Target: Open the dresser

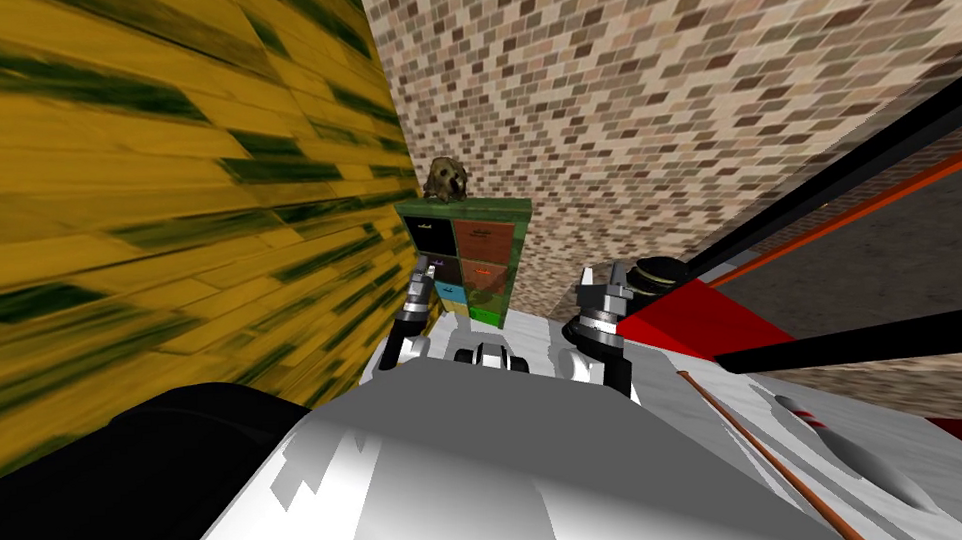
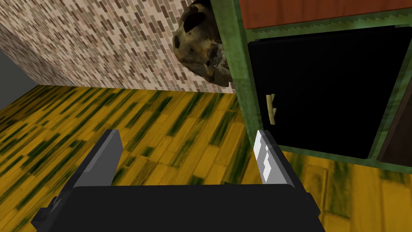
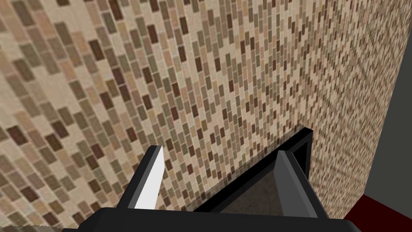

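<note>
The dresser (image 1: 465, 251) has a green frame and drawer fronts of different colours, and it stands against the brick wall. My left gripper (image 1: 422, 275) is raised in front of its left column. In the left wrist view the left gripper (image 2: 187, 151) is open with nothing between its fingers. A black drawer front (image 2: 322, 92) with a small pale handle (image 2: 272, 109) lies just beyond one fingertip (image 2: 265, 155), off to that side of the gap and apart from it. A brown drawer front (image 2: 322, 10) adjoins the black one. My right gripper (image 1: 599, 281) is held up to the right of the dresser, open and empty (image 3: 219, 177).
A mottled brown skull-like object (image 1: 447, 179) sits on the dresser's top at its left end (image 2: 201, 44). A yellow and green plank wall rises to the left of the dresser. A red and black structure (image 1: 711, 314) lies close on the right.
</note>
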